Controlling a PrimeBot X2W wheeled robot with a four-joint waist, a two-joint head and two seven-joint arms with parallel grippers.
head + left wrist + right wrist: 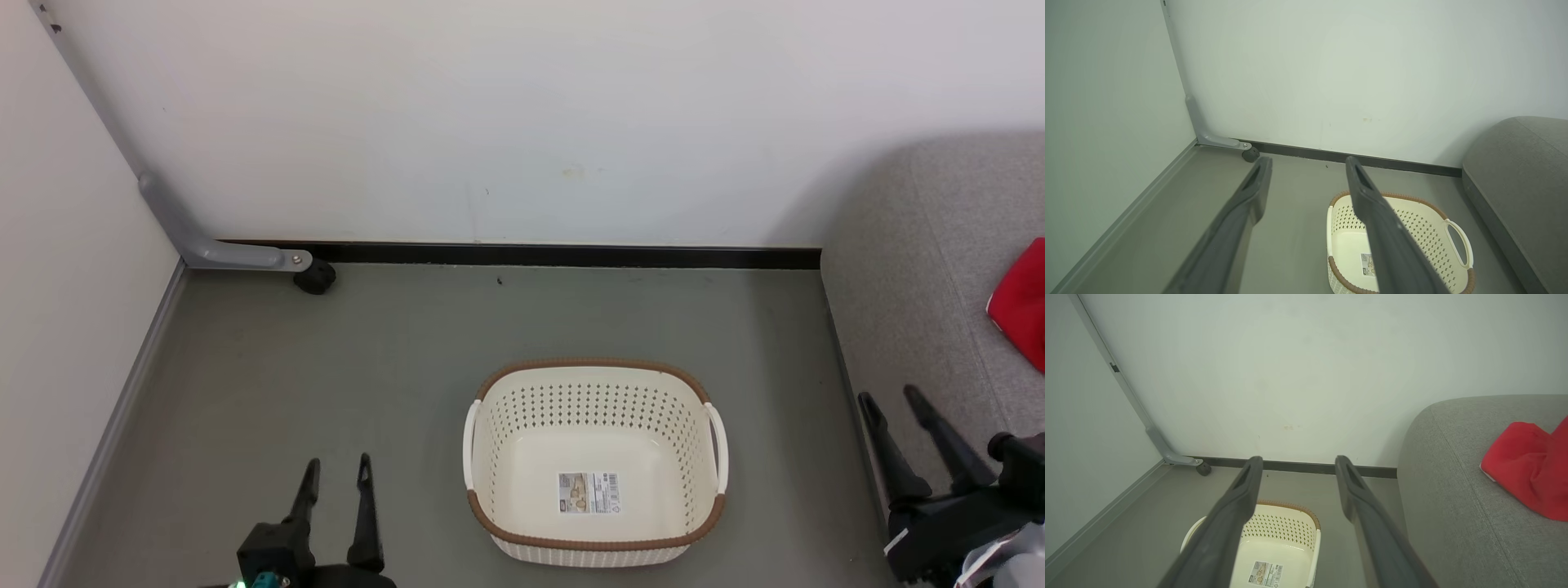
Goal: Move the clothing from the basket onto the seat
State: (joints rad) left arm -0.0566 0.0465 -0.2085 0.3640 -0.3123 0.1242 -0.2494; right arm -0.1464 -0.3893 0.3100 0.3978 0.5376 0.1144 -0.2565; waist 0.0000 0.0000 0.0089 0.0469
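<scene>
You had the red garment (1020, 304) resting on the sofa cushion (898, 269) at far right; the laundry basket (596, 364) sat bare; left gripper (338, 462) and right gripper (888, 394) hung spread, unloaded, task apparently done.

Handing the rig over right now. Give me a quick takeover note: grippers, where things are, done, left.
Left gripper: open, empty, low over the floor to the left of the basket.
Right gripper: open, empty, at the seat's near edge.
Basket: upright on the floor, nothing inside but its paper label.
Clothing: red, lying bunched on the seat; its far side runs out of frame.
Done: clothing is out of the basket and on the seat.
Left: nothing evident; just check that the garment's unseen part sits fully on the seat.
</scene>
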